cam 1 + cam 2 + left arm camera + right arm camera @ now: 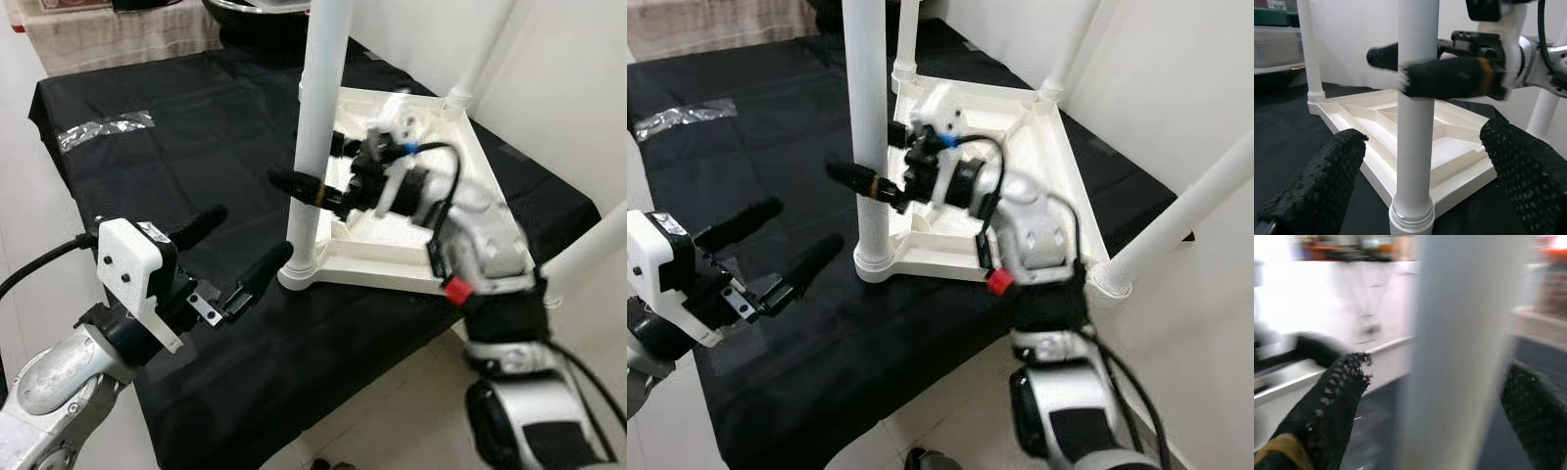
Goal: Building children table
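A white children's table top (pixel 377 262) lies upside down on a black-covered table (pixel 176 166), with white legs standing up from its corners. My right gripper (pixel 304 171) reaches across the underside and is open, its black fingers (pixel 1449 78) straddling the near-left leg (pixel 318 98) about halfway up. In the right wrist view the leg (pixel 1459 352) stands between the two fingers with a gap on one side. My left gripper (pixel 250 233) is open, well above the table and just left of that leg's base (pixel 299 269), with nothing in it.
Other legs stand at the far corner (pixel 906 39), the back right (pixel 480 49) and the near right (pixel 588 250). A silvery tape patch (pixel 103 129) lies on the cloth at the left. The cloth's front edge drops to a pale floor (pixel 382 421).
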Robot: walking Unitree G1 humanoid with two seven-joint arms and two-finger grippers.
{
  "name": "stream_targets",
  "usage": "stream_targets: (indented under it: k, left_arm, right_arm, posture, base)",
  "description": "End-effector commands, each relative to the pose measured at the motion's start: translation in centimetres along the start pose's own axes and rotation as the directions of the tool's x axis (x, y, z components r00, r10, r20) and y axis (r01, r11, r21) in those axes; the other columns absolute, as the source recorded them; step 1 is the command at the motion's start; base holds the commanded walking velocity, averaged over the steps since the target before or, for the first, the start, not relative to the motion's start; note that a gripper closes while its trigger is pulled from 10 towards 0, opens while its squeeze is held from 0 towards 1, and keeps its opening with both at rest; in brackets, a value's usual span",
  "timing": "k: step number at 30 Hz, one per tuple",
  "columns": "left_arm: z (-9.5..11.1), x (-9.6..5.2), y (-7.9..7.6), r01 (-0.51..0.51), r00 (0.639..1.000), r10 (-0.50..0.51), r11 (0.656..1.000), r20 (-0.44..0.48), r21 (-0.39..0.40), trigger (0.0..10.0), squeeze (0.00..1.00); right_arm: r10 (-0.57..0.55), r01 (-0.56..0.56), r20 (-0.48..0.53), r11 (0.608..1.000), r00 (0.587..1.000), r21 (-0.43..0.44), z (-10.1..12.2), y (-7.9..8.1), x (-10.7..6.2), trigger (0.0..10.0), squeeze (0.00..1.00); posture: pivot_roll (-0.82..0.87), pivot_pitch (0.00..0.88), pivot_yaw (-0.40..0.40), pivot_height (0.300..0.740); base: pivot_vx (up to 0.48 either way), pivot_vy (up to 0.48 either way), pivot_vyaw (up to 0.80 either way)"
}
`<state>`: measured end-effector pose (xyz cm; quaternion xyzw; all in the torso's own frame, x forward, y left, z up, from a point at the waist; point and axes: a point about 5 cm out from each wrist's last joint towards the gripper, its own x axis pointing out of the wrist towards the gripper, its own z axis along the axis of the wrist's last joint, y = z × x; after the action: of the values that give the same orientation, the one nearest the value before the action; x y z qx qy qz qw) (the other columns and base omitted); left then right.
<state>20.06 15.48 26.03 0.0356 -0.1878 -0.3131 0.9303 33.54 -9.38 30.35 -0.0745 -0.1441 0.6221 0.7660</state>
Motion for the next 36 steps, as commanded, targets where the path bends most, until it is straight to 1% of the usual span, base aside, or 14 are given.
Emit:
stream_targets:
  k: [1, 2, 3, 4, 5, 7, 8, 13, 18, 19, 21, 22, 34, 36]
  left_arm:
    - [-0.1, -0.1, -0.2, 0.002, 1.000, -0.002, 1.000, -0.014, -0.004, 10.0, 0.00]
    - [-0.1, -0.1, -0.2, 0.002, 1.000, -0.002, 1.000, -0.014, -0.004, 10.0, 0.00]
    - [-0.2, -0.2, -0.2, 0.001, 1.000, -0.001, 1.000, -0.018, -0.003, 10.0, 0.00]
    - [-0.2, -0.3, -0.3, -0.001, 1.000, 0.001, 1.000, -0.019, -0.005, 10.0, 0.00]
    - [-0.2, -0.3, -0.3, -0.001, 1.000, 0.001, 1.000, -0.020, -0.005, 10.0, 0.00]
    - [-0.2, -0.3, -0.3, -0.001, 1.000, 0.001, 1.000, -0.020, -0.005, 10.0, 0.00]
    - [-0.1, -0.3, -0.4, -0.004, 1.000, 0.003, 1.000, -0.022, -0.003, 10.0, 0.00]
    - [-0.1, -0.6, -0.6, -0.012, 0.999, 0.012, 1.000, -0.031, -0.005, 10.0, 0.00]
    - [-0.1, -0.9, -0.8, -0.024, 0.999, 0.023, 1.000, -0.043, -0.007, 10.0, 0.00]
    - [-0.1, -1.0, -0.7, -0.027, 0.999, 0.027, 1.000, -0.047, -0.005, 10.0, 0.00]
    - [-0.1, -1.0, -0.7, -0.030, 0.998, 0.029, 1.000, -0.050, -0.003, 10.0, 0.00]
    - [-0.1, -1.0, -0.7, -0.031, 0.998, 0.031, 1.000, -0.049, -0.003, 10.0, 0.00]
    - [-0.1, -0.6, -0.4, -0.030, 0.999, 0.030, 1.000, -0.034, -0.003, 10.0, 0.00]
    - [-0.2, -0.4, -0.3, -0.026, 0.999, 0.026, 1.000, -0.031, -0.006, 10.0, 0.00]
  right_arm:
    - [0.178, -0.179, 0.012, 0.984, 0.984, 0.012, 0.1, 0.4, 0.4, 10.0, 1.00]
    - [0.178, -0.179, 0.012, 0.984, 0.984, 0.012, 0.1, 0.4, 0.4, 10.0, 1.00]
    - [0.266, -0.266, 0.003, 0.964, 0.964, 0.013, 0.3, 0.4, 0.9, 10.0, 0.94]
    - [0.327, -0.328, 0.007, 0.945, 0.945, 0.021, 0.7, 0.3, 1.2, 10.0, 0.81]
    - [0.348, -0.349, 0.007, 0.937, 0.937, 0.024, 1.0, 0.0, 1.5, 10.0, 0.25]
    - [0.348, -0.349, 0.007, 0.937, 0.937, 0.024, 1.0, 0.0, 1.5, 10.0, 0.25]
    - [0.340, -0.340, 0.010, 0.940, 0.940, 0.007, 1.4, -0.4, 1.9, 10.0, 0.00]
    - [0.315, -0.315, 0.034, 0.949, 0.949, 0.013, 2.1, -1.5, 2.4, 10.0, 0.00]
    - [0.368, -0.374, 0.088, 0.925, 0.926, 0.063, 2.9, -2.6, 1.8, 10.0, 0.00]
    - [0.376, -0.383, 0.097, 0.921, 0.922, 0.074, 3.1, -2.7, 1.5, 4.0, 0.00]
    - [0.379, -0.387, 0.100, 0.919, 0.920, 0.079, 3.2, -2.9, 1.3, 4.0, 0.00]
    - [0.378, -0.386, 0.098, 0.918, 0.920, 0.085, 3.2, -3.0, 1.1, 0.0, 0.00]
    - [0.338, -0.347, 0.088, 0.930, 0.937, 0.121, 1.0, -2.6, -1.1, 0.0, 0.00]
    - [0.269, -0.276, 0.068, 0.955, 0.961, 0.110, 0.3, -2.6, -1.6, 0.0, 0.00]
  posture:
    - [0.13, 0.229, -0.150, 0.740]
    - [0.13, 0.229, -0.150, 0.740]
    - [0.13, 0.229, -0.150, 0.740]
    - [0.14, 0.237, -0.153, 0.740]
    - [0.14, 0.237, -0.153, 0.740]
    - [0.14, 0.237, -0.153, 0.740]
    - [0.15, 0.247, -0.159, 0.740]
    - [0.15, 0.257, -0.159, 0.740]
    - [0.16, 0.273, -0.163, 0.740]
    - [0.16, 0.273, -0.163, 0.740]
    - [0.16, 0.272, -0.164, 0.740]
    - [0.16, 0.273, -0.165, 0.740]
    - [0.13, 0.249, -0.145, 0.740]
    - [0.12, 0.243, -0.154, 0.740]
  base:
    - [0.000, 0.000, 0.00]
    - [0.000, 0.000, 0.00]
    - [0.000, 0.000, 0.00]
    - [0.000, 0.000, 0.00]
    - [0.000, 0.000, 0.00]
    - [0.000, 0.000, 0.00]
    - [0.000, 0.000, 0.00]
    - [0.000, 0.000, 0.00]
    - [0.000, 0.000, 0.00]
    - [0.000, 0.000, 0.00]
    - [0.000, 0.000, 0.00]
    - [0.000, 0.000, 0.00]
    - [0.000, 0.000, 0.00]
    - [0.000, 0.000, 0.00]
